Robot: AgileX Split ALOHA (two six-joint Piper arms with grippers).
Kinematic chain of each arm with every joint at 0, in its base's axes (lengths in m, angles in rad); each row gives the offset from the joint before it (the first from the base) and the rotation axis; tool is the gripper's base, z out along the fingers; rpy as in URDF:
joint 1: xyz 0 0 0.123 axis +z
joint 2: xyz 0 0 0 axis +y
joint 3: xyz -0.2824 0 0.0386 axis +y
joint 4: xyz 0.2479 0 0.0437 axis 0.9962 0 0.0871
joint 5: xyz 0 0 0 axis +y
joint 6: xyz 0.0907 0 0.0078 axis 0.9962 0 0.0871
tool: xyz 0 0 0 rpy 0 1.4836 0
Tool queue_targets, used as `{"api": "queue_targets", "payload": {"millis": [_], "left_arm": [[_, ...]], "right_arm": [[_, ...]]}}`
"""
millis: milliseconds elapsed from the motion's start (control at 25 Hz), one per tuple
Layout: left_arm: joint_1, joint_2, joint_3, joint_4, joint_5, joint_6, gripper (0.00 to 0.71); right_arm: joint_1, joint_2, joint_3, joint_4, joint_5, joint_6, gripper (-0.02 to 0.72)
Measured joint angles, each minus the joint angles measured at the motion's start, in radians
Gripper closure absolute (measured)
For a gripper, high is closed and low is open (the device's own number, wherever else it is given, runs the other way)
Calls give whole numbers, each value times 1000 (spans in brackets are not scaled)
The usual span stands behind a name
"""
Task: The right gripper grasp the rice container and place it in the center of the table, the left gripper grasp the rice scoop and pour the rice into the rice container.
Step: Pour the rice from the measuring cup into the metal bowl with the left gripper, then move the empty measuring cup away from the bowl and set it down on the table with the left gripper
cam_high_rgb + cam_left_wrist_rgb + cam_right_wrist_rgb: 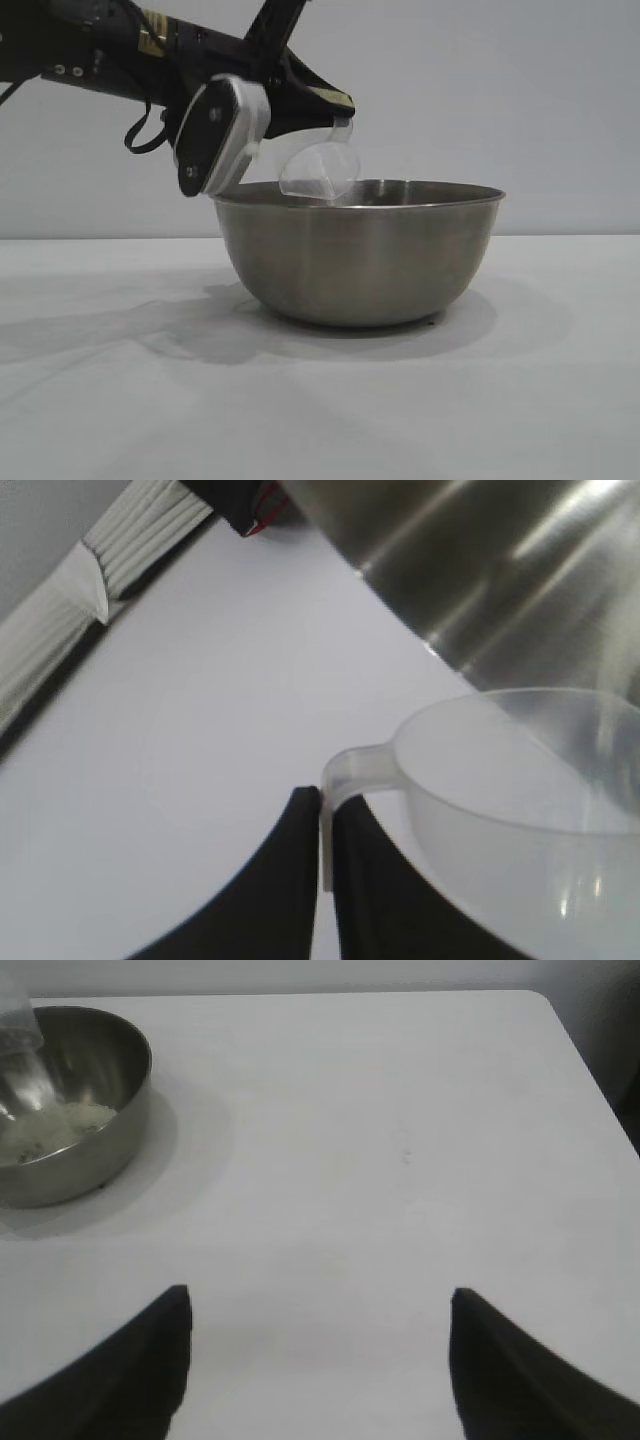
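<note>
A: Big white desk (100,400), and on it sits the rice container (360,255), upright, steel wall gleaming.

B: Over its rim, the left hand (322,825) has its fingers pinched tight on the rice scoop's handle; the rice scoop (320,170) is tipped, mouth facing down into the bowl.

A: From the right wrist view, the right hand (318,1345) hangs well away from the bowl, fingers spread, nothing in them.

B: And the rice (50,1130): a pale heap on the bowl's floor. Pour looks nearly done, I'd say; the scoop appears close to empty.

A: To finish cleanly? Keep the lip inside the rim, tilt smoothly so stragglers slide out, and don't knock the bowl's edge. That thin handle could twist in the pinch, so no jerks.
</note>
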Motion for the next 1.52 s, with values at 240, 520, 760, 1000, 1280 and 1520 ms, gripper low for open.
{"api": "queue_targets", "payload": {"millis": [240, 520, 760, 1000, 1280, 1520], "left_arm": [[0, 4, -3, 0, -25, 150, 710], [0, 4, -4, -2, -33, 157, 710], [0, 4, -22, -22, -56, 154, 710], [0, 1, -38, 7, -56, 94, 710], [0, -11, -38, 55, -56, 67, 710], [0, -12, -38, 57, -56, 39, 710]], "right_arm": [[0, 0, 0, 0, 0, 0, 239], [0, 0, 0, 0, 0, 0, 239], [0, 0, 0, 0, 0, 0, 239], [0, 0, 0, 0, 0, 0, 239], [0, 0, 0, 0, 0, 0, 239], [0, 0, 0, 0, 0, 0, 239]]}}
